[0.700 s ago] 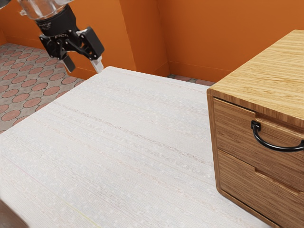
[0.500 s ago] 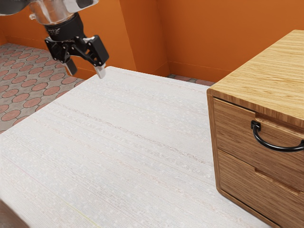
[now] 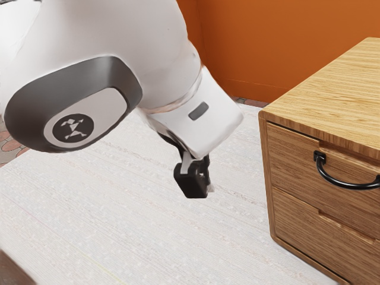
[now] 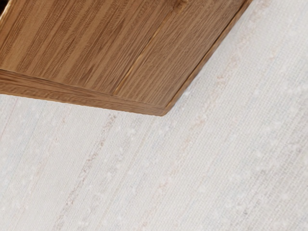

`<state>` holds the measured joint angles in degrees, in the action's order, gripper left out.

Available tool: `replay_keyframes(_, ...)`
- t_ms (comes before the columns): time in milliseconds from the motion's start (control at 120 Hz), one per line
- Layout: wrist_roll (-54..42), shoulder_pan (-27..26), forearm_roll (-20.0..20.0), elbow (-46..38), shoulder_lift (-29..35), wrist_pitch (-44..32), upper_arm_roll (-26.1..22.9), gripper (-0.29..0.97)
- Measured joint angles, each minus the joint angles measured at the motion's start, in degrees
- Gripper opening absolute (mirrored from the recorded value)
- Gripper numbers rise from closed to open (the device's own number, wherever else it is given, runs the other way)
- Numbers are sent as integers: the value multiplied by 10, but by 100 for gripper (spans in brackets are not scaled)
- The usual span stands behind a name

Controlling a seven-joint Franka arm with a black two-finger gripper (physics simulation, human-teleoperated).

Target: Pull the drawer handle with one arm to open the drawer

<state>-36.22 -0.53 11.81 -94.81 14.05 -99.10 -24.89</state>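
Gripper (image 3: 193, 180) over table (image 3: 107, 231) — apart from handle (image 3: 345, 178)

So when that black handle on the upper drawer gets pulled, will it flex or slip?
The handle looks like a thin rigid black loop, so it probably won't flex. Its smooth rounded bar may be slippery. It hangs clear of the drawer front, likely easy to hook.

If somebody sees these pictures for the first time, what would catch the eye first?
The large white arm looms in the exterior view's upper left, its black hand hanging above the white table. At the exterior view's right stands a wooden drawer cabinet with a black handle on its upper drawer.
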Motion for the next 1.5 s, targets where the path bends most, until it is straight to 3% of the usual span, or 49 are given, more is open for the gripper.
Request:
replay_keyframes(117, -62, 2, 15, -2, 2, -12, -14, 68)
replay_keyframes(383, -165, 2, -41, -5, -51, -136, -29, 68)
replay_keyframes(933, -273, -25, -91, 13, -117, -227, -55, 67)
replay_keyframes(1200, -299, -24, -92, 17, -117, -242, -56, 39)
replay_keyframes(1500, -313, -38, -93, 11, -115, -244, -54, 30)
